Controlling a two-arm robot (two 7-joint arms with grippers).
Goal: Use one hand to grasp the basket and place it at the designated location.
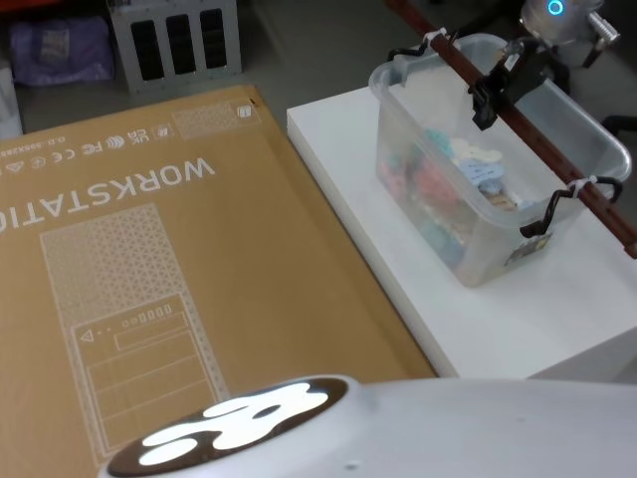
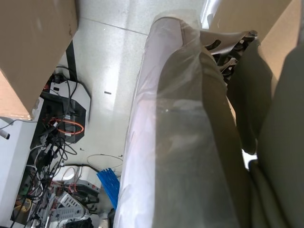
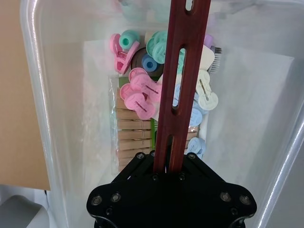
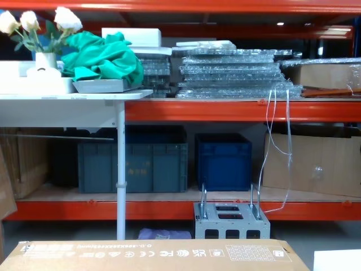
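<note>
The basket (image 1: pixel 428 149), a translucent whitish tub holding coloured clips and wooden clothespins (image 3: pixel 137 97), stands on the white platform (image 1: pixel 398 259) at the right of the head view. Whether its base touches the platform I cannot tell. Its long red-brown bar handle (image 1: pixel 542 144) runs above the rim on black hooked brackets (image 1: pixel 552 214) with white zip ties. My right gripper (image 1: pixel 495 95) reaches in from the far right and is shut on the middle of the handle. In the right wrist view the gripper (image 3: pixel 168 164) clamps the slotted handle (image 3: pixel 183 71) over the tub's open inside.
A large flat cardboard box (image 1: pixel 149 279) printed WORKSTATION lies left of the platform, its edge close to the basket's side. A grey metal rack (image 1: pixel 174 40) stands on the floor beyond. Red shelving with dark blue crates (image 4: pixel 223 161) fills the back.
</note>
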